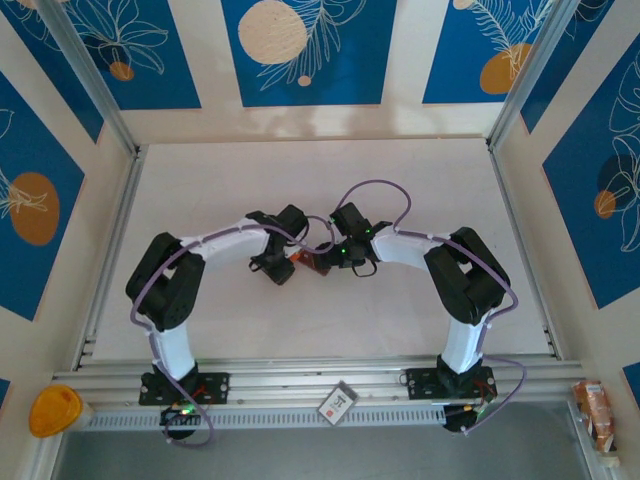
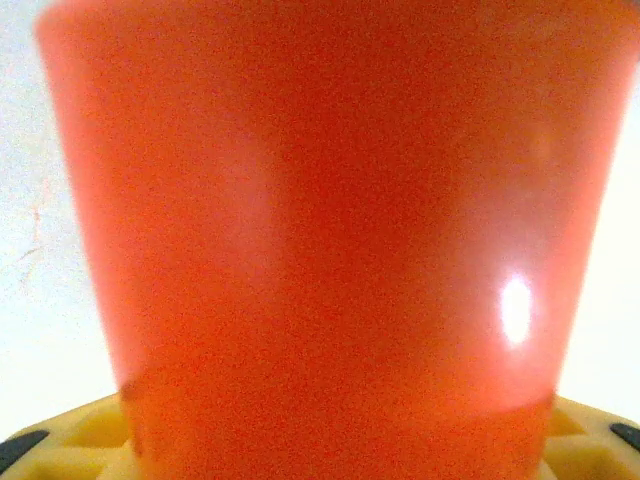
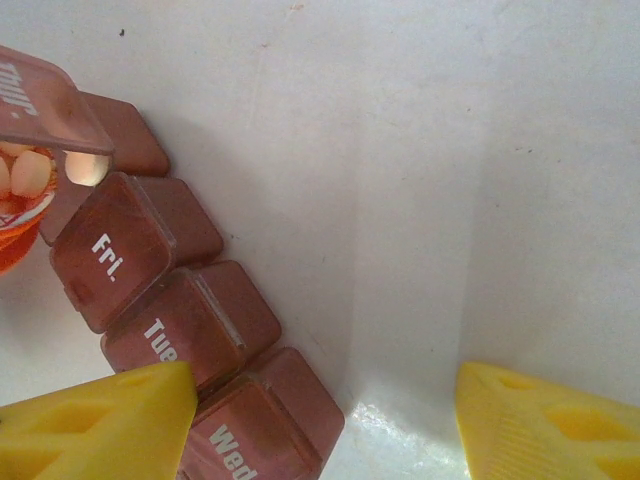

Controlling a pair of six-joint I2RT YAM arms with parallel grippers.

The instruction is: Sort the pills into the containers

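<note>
White counter (image 1: 300, 330) between blue patterned walls (image 1: 140, 50). Left end effector (image 1: 280, 265) clamped on orange bottle (image 2: 330, 230), mouth tipped toward containers (image 3: 160, 290) at counter centre, one lid (image 3: 40, 100) up. Right end effector (image 3: 325, 400) spread, empty, beside them. Risks spilling pills (image 3: 30, 172) past the open compartment if overtilted.

Small white card (image 1: 337, 402), blue wall panels (image 1: 350, 60)

a robotics lab test cell: a flat white tabletop (image 1: 320, 170) fenced by silver aluminium extrusion rails (image 1: 290, 378), blue leaf-printed wall panels (image 1: 300, 60) behind, two white-and-black robot arms (image 1: 172, 300) (image 1: 462, 290) bolted on
</note>
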